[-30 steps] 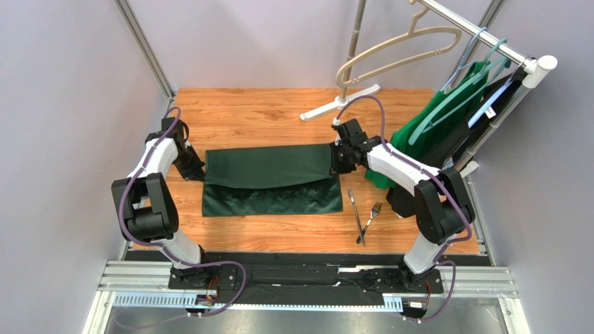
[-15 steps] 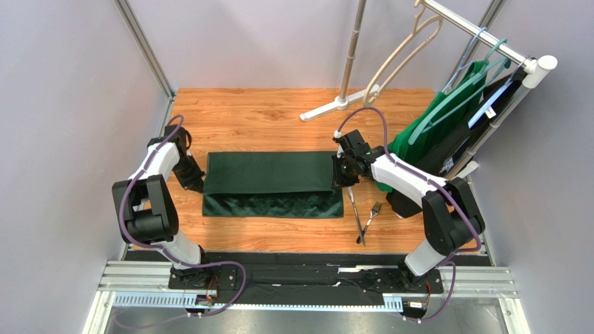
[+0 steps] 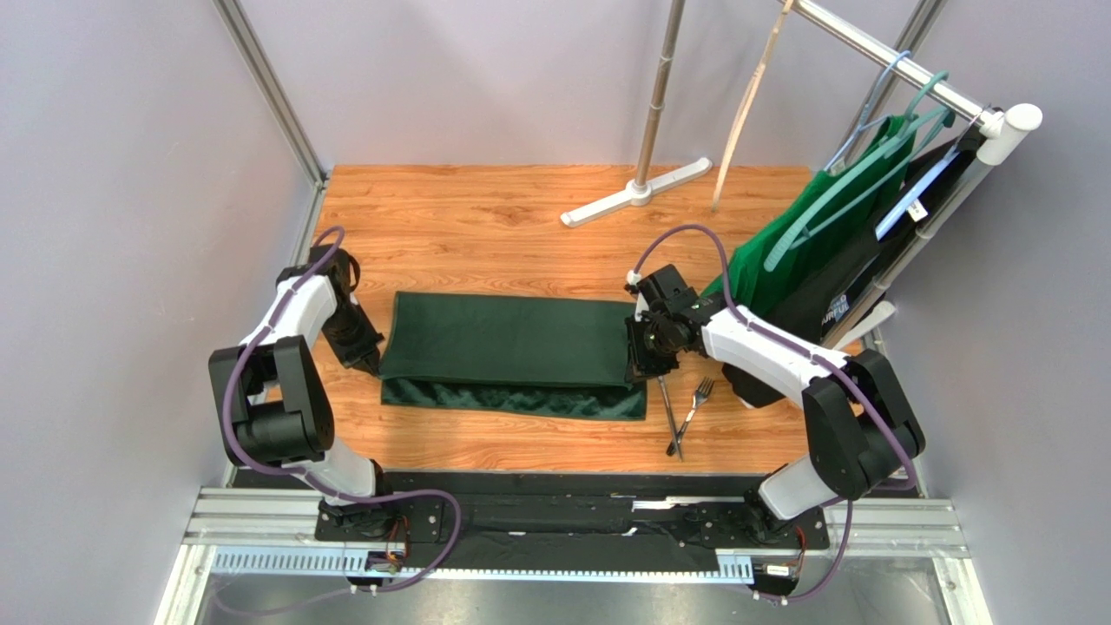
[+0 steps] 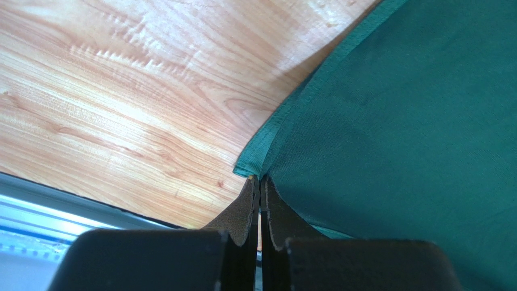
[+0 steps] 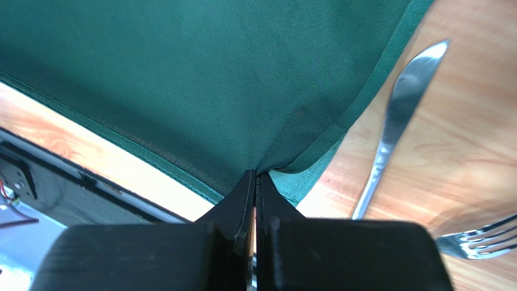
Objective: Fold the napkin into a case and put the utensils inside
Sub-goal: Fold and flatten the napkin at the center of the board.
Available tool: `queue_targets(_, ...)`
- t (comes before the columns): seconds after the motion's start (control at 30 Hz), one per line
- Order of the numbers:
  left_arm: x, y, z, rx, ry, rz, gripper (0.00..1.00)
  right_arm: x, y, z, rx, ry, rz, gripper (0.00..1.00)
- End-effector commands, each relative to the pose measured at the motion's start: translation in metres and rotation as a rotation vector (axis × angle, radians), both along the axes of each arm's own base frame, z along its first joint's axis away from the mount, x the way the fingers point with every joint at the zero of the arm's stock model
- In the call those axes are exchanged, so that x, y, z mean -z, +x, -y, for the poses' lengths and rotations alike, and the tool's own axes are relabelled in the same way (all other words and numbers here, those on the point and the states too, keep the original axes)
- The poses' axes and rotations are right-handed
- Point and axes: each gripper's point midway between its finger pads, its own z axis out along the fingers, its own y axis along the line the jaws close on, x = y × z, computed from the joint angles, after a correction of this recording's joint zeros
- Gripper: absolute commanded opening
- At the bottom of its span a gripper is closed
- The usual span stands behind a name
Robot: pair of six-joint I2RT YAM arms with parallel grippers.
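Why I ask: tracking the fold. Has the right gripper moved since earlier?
Yes. The right gripper moved with the napkin toward the near side, away from the white rack foot.

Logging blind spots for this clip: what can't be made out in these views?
- Top view: the right gripper fingertips, hidden under its own wrist at the napkin edge.
- Right wrist view: most of the fork and the knife handle end, behind the right gripper.
- Left wrist view: both utensils, out of frame.
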Motion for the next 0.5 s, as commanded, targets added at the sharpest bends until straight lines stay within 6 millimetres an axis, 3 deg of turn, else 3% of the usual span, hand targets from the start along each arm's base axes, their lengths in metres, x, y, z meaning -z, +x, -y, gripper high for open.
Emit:
queue_targets(0.0,0.005,-0.003,-0.012,-0.011,0.057,-0.034,0.0,0.006,-0.006,-0.003,-0.006,0.008,-0.017,0.0)
queue_targets(0.47,0.034,0.004,-0.003,0.026,-0.015,-0.084,0.0,0.035,-0.012,0.001,-0.003,-0.025,-0.067,0.0)
